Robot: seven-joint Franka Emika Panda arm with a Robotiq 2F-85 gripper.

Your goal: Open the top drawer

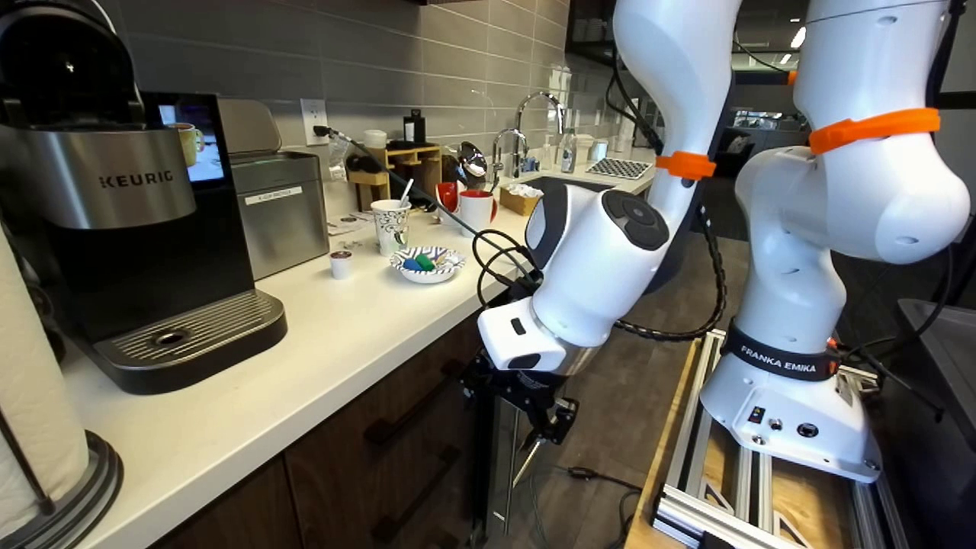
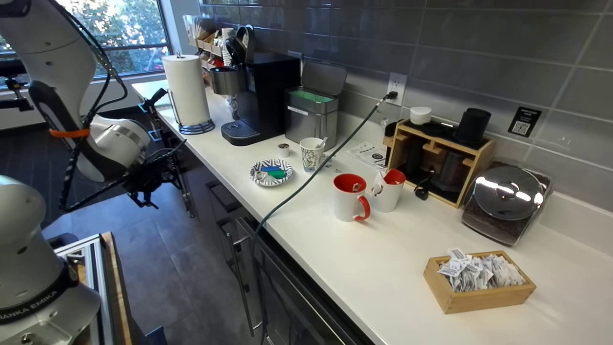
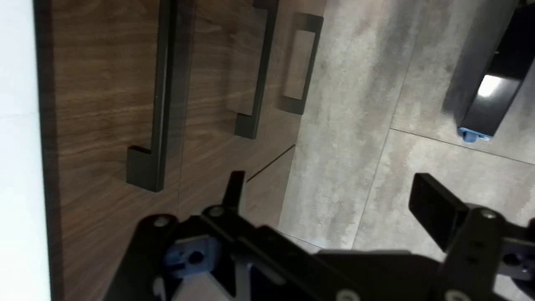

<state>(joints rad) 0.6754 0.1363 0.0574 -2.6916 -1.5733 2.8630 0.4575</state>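
The top drawer's dark brown wood front (image 3: pixel 104 83) is shut under the white counter in the wrist view. Its long dark handle (image 3: pixel 159 96) sticks out from it. The drawer also shows in an exterior view (image 1: pixel 335 450), partly shaded; its interior is hidden. My gripper (image 3: pixel 330 182) is open and empty, with its fingers wide apart over the floor. It hangs in front of the cabinet, below counter height, apart from the handle. The gripper also shows in both exterior views (image 1: pixel 545 427) (image 2: pixel 143 200).
Lower drawer handles (image 3: pixel 259 75) sit beneath. The white counter edge (image 3: pixel 21 167) lies close beside the wrist. A long metal handle (image 2: pixel 244 287) of a dark under-counter appliance and a hanging cable (image 2: pixel 306 184) stand nearby. A plate (image 1: pixel 427 276) and mugs stand on the counter.
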